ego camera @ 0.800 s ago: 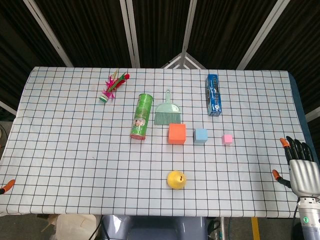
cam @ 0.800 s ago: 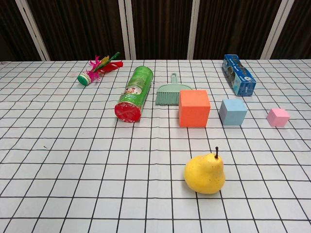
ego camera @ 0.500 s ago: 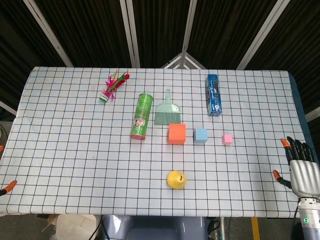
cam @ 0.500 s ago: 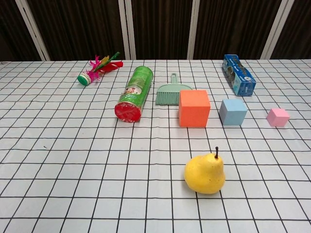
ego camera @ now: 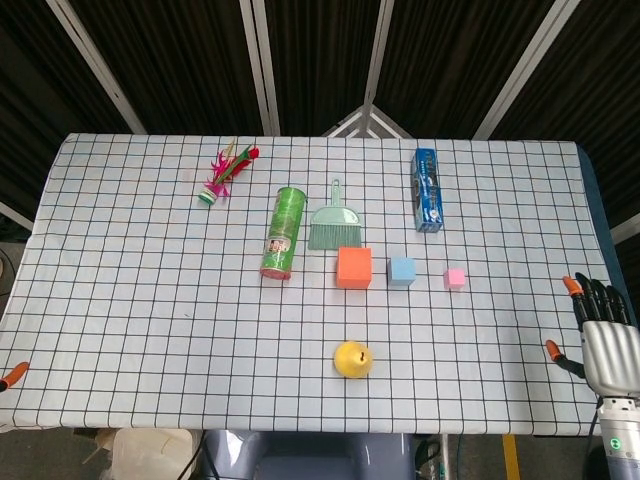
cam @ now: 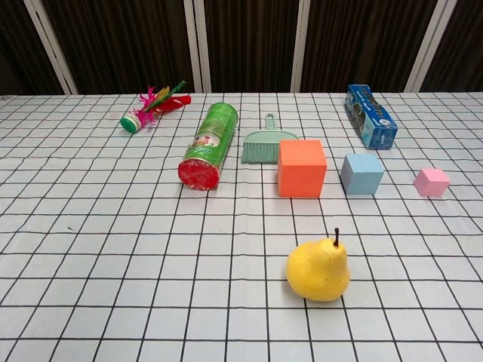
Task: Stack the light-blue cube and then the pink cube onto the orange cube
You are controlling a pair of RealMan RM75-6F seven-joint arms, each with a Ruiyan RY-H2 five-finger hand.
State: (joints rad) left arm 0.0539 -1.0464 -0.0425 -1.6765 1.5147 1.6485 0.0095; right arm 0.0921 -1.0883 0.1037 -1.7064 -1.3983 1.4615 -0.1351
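Orange cube point(ego camera: 354, 267), light-blue cube point(ego camera: 401, 271), pink cube point(ego camera: 455, 278) sit unstacked in a row, left to right. Right hand point(ego camera: 607, 345) at table's right edge, fingers spread, empty. Left hand point(ego camera: 11, 376): only an orange tip shows, state unclear.

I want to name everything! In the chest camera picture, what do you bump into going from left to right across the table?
Feather shuttlecock → green can → green brush → orange cube → yellow pear → light-blue cube → blue box → pink cube.

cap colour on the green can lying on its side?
Red. The can shows its red cap toward the camera, clearest in the chest view.
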